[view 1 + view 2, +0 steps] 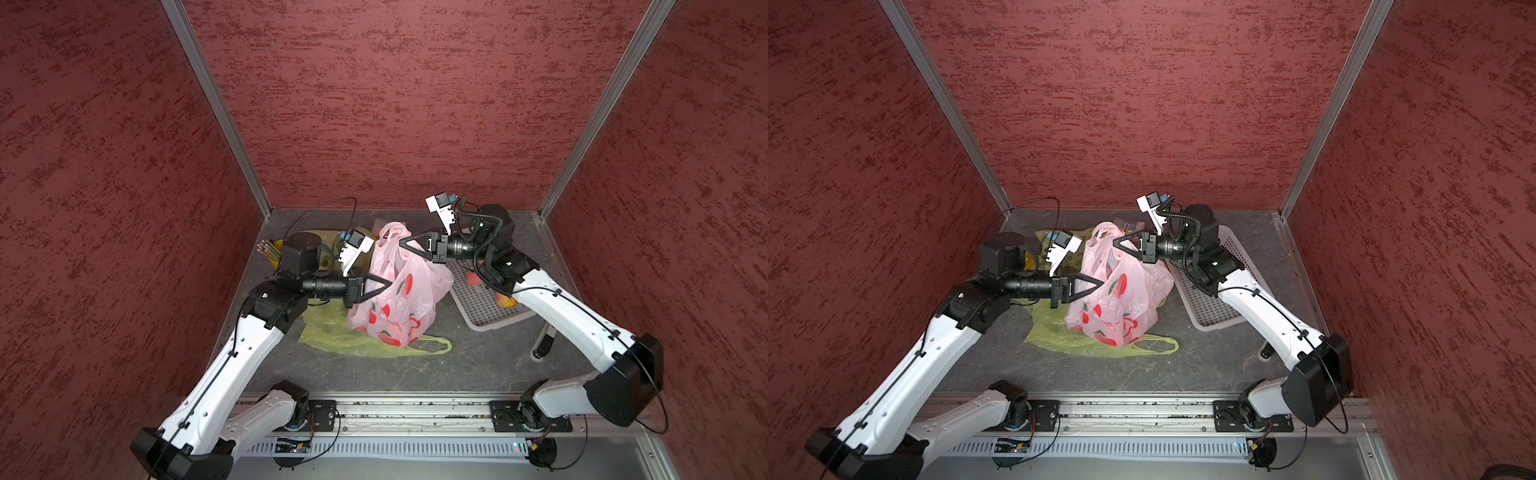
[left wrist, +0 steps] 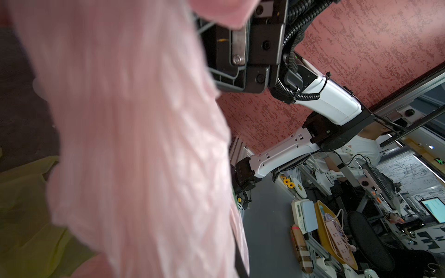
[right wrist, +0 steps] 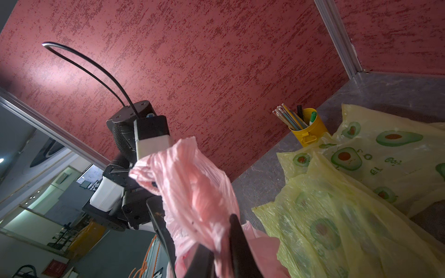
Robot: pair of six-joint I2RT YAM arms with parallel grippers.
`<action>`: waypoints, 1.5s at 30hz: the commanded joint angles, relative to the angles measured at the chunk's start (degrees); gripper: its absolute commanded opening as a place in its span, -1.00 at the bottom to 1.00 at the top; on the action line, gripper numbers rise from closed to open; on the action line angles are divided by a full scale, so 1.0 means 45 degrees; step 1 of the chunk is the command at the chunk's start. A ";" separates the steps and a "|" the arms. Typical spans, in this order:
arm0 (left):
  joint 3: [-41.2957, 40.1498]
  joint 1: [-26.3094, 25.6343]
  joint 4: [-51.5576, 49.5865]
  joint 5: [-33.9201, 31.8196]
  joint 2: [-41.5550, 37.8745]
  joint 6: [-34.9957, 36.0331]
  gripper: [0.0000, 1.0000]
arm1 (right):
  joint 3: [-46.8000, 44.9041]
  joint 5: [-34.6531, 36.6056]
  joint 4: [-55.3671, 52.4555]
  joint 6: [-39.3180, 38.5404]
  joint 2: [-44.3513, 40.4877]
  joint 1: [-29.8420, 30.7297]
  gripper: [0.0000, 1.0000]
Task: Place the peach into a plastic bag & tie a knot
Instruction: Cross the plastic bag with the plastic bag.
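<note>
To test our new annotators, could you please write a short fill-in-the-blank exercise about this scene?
The left claw and right claw both grip the ___ plastic bag.
Partly under it lies a yellow-green bag printed with ___.
The pencils stand in a ___ cup.
Missing words: pink; avocados; yellow.

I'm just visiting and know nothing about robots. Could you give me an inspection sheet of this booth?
Surface: grey table, stone-patterned.
Job's things: pink bag held up over mid-table; peach on white tray, partly under right arm.
Clutter: yellow-green bags beside the pink bag; yellow pencil cup.
Tools: left tool shut on the pink bag; right tool shut on its handle.
Cables: black loop above left arm; coiled cable on right arm.
Surroundings: red walls; metal rail in front.
</note>
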 commanded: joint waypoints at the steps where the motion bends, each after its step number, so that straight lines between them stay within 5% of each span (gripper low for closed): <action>1: -0.0315 0.0481 0.1460 0.0817 -0.0465 -0.0869 -1.00 | -0.0235 0.0305 0.0271 -0.0095 -0.0458 -0.0155 -0.71; 10: -0.0277 0.0192 0.1455 0.1055 -0.0197 -0.0990 -1.00 | -0.0356 0.0275 0.0736 0.0165 -0.0535 -0.0162 -0.83; 22: -0.0618 -0.1386 0.2735 0.0271 0.0427 -0.1420 -1.00 | -0.1155 0.2873 0.2917 0.1653 -0.0510 -0.0151 -1.00; 30: -0.0585 -0.2271 0.3613 -0.0726 0.1205 -0.1344 -1.00 | -0.2239 0.3467 0.6016 0.3850 -0.0488 0.0070 -1.00; 41: -0.1243 -0.2474 0.4969 -0.2527 0.1104 -0.1428 -0.99 | -0.2718 0.2138 1.0539 0.7391 0.0508 0.0395 -1.00; 45: -0.1669 -0.2549 0.5925 -0.3052 0.1084 -0.1853 -0.22 | -0.2830 0.2125 1.2529 0.8565 0.0915 0.0459 -1.00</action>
